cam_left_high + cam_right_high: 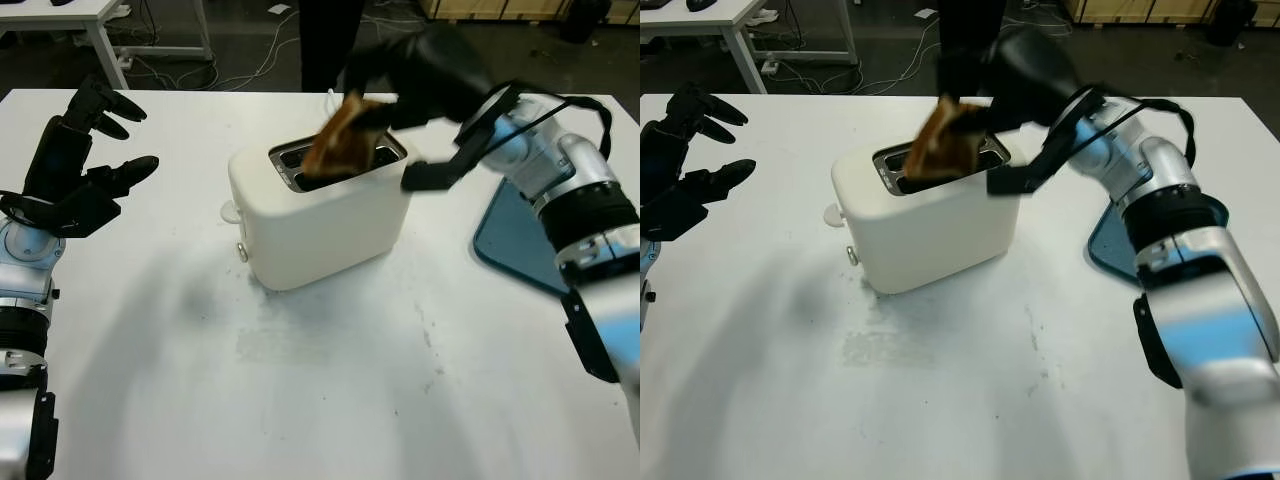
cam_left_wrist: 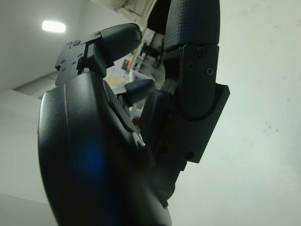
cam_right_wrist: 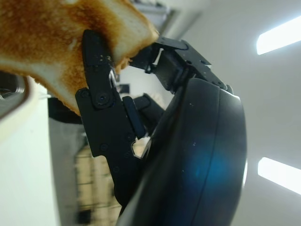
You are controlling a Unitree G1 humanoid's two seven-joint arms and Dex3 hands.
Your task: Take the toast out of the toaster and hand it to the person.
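Observation:
A white two-slot toaster stands in the middle of the white table. A browned slice of toast tilts up out of its slots, with my right hand shut on its upper edge from the far right. Up close, the toast sits pinched between the black fingers. My left hand hovers open over the table's left side, well apart from the toaster. A person in dark clothing stands behind the table's far edge.
A blue plate lies on the table at the right, partly under my right arm. A white desk and cables on the floor lie beyond the far edge.

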